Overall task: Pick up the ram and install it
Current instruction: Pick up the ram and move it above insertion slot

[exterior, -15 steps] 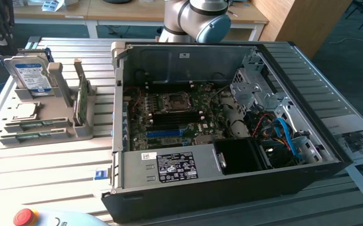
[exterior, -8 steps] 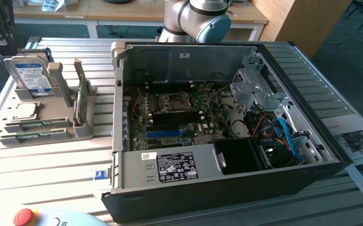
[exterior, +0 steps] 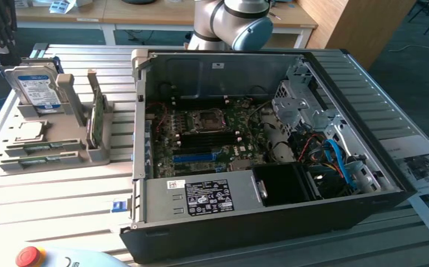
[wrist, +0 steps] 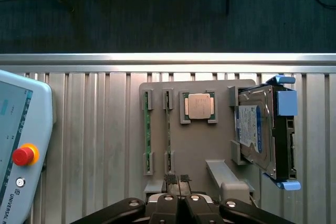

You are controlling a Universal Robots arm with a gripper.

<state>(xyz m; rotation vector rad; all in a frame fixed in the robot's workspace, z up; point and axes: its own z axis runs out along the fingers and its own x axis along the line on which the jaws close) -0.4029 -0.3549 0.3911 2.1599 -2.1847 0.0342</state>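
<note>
The exterior view takes in the open black computer case (exterior: 274,167), with its green circuit board (exterior: 207,139), blue cables and bare metal walls, and the arm (exterior: 233,25) at its far side. The wrist view looks straight down on the grey plastic holder (wrist: 199,150) lying on the ribbed metal table (wrist: 94,129). It also brings in the gripper (wrist: 177,179), whose two dark ribbed fingertips (wrist: 170,178) are pressed together and hold nothing. The ram (wrist: 168,127) (exterior: 43,147) is a long, thin green stick set on edge in a slot of the holder. A second stick (wrist: 147,135) (exterior: 40,162) is in the next slot, and the square silver processor (wrist: 199,106) (exterior: 30,130) sits on its other side. Beyond that stands the boxy hard drive (wrist: 260,132) (exterior: 36,89) with its blue and white label. From above, the closed tips sit just past one end of the ram; they are well above it. The exterior view also shows a third green board (exterior: 98,119) upright in a tall bracket on the holder's case side. A control pendant (wrist: 21,145) (exterior: 58,258) with a red button lies nearby.
</note>
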